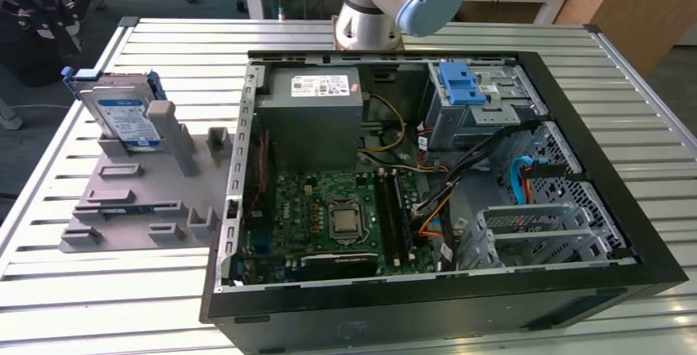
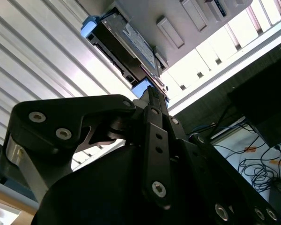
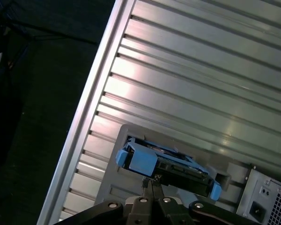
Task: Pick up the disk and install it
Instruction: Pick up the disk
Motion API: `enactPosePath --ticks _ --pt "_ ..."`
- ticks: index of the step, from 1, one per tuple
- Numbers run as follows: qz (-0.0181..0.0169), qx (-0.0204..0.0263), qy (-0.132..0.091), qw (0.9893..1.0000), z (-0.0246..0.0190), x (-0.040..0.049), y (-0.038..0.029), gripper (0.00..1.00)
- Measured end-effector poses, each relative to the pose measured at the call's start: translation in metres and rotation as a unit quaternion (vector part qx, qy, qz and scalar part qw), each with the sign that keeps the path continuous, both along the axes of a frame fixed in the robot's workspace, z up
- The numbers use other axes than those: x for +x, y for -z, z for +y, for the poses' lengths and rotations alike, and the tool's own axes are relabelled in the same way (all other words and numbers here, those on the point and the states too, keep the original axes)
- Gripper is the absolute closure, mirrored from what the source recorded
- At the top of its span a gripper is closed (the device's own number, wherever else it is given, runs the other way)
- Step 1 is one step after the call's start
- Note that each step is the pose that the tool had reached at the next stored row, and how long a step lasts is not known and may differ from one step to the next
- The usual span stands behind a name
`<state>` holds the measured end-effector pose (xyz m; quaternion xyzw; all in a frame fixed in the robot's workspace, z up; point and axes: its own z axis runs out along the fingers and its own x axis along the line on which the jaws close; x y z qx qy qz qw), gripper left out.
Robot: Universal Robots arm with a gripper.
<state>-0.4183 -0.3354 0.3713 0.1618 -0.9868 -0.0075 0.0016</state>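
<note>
Gripper (image 3: 150,182) up close, fingers pinched together on nothing, tips pointing at the disk (image 3: 182,171). The disk stands on edge in its grey holder (image 1: 120,208), beside the open computer (image 1: 436,299), not installed.

My arm (image 1: 363,14) is a smooth tube of silver-grey metal, and its joint ends in a round pale-blue cap (image 1: 429,4). My gripper (image 2: 152,93) is matte black all over, built from flat links with rounded ends: one broad curved link (image 2: 70,119) and one long narrow bar (image 2: 155,154) down the middle. Round silver screws (image 2: 63,134) sit at the pivots and along the bar. A block of bare grey metal (image 2: 13,152) shows at one edge. In the first wrist view the black links carry small silver screw heads, and my two thin dark fingers (image 3: 145,187) taper to narrow tips.
</note>
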Motion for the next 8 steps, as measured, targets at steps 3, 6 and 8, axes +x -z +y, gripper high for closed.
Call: enactPosePath --ticks 3,6,8 --pt "0.0 0.0 -0.004 1.0 0.0 0.0 0.0 0.89" --pt "0.0 0.0 -0.008 1.0 0.0 0.0 0.0 0.89" --pt "0.0 0.0 -0.011 0.9999 0.0 0.0 0.0 0.89"
